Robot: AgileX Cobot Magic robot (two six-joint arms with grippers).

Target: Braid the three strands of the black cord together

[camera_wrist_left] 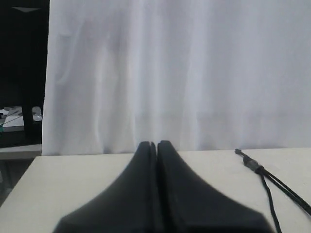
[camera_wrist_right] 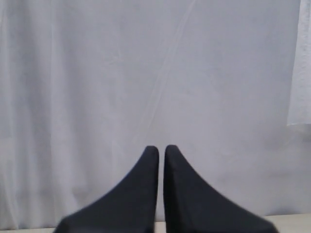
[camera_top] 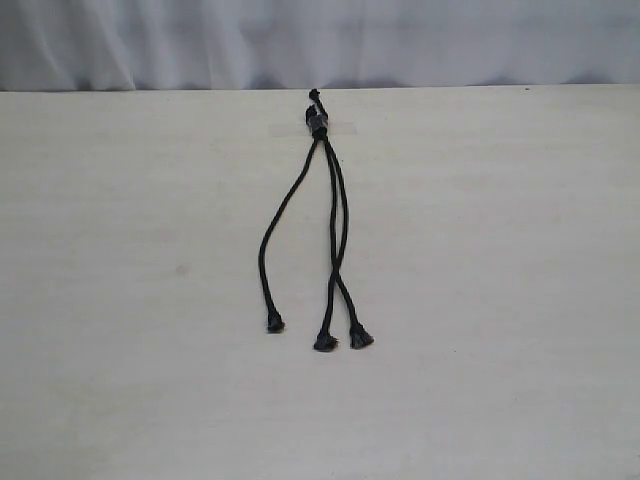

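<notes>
The black cord (camera_top: 318, 123) lies on the pale table, its knotted, banded end taped down at the far middle. Three strands fan toward the near side: the left strand (camera_top: 278, 225) bows outward, while the middle strand (camera_top: 334, 205) and the right strand (camera_top: 343, 225) cross near their frayed ends. Neither arm shows in the exterior view. In the left wrist view my left gripper (camera_wrist_left: 156, 144) is shut and empty, with the cord's banded end (camera_wrist_left: 252, 165) off to one side. My right gripper (camera_wrist_right: 162, 148) is shut, holds nothing and faces the white curtain.
A white curtain (camera_top: 320, 40) hangs behind the table's far edge. A strip of clear tape (camera_top: 340, 128) holds the cord's end. In the left wrist view a dark area with a shelf (camera_wrist_left: 17, 121) lies beyond the curtain's edge.
</notes>
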